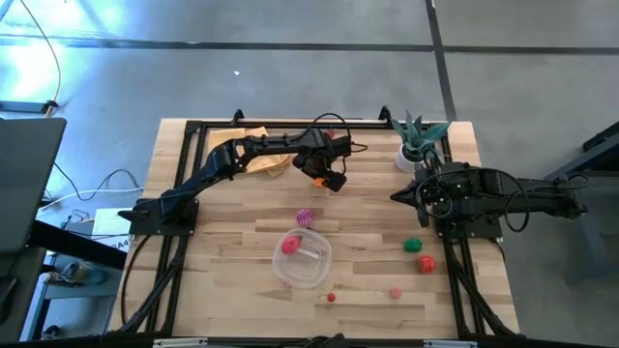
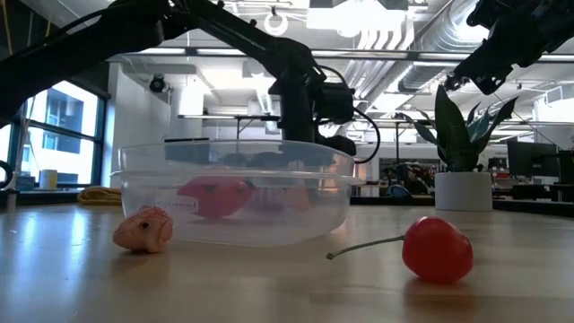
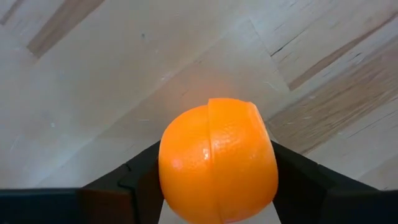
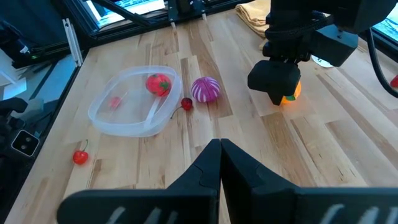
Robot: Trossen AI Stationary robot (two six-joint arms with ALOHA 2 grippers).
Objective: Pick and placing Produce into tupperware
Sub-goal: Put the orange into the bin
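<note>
Left gripper (image 1: 334,181) clamped on the orange toy fruit (image 3: 217,162), one dark finger (image 3: 140,180) on each flank at the widest girth, still resting on the wooden table (image 1: 232,242) at the far middle, near the folded tan cloth (image 1: 256,145). Looks like hard, light, hollow plastic, smooth and glossy with a moulded seam down the middle, so probably slippery and prone to rolling or squirting out if pinched off-centre; best held across the equator as now, seam between the fingers. Probably not fragile; may bounce on a high drop, so better lowered close to the container floor before letting go. Tupperware (image 1: 308,259) well apart from the held orange, toward the near middle of the table; clear, thin-walled, light, likely to skid if bumped on the rim. Already inside: a red strawberry-like piece (image 4: 158,83); something small and pink (image 4: 115,102) lies just outside the wall. Loose on the table: spiky magenta fruit (image 1: 306,217) just beyond the container, a cherry (image 4: 186,104) touching or just beside its wall, green piece (image 1: 413,245), red piece (image 1: 426,263), pink piece (image 1: 395,292), another cherry (image 1: 331,297). Right gripper (image 4: 219,149) pinched shut, holding nothing, parked at the right side near the potted plant (image 1: 416,140).
</note>
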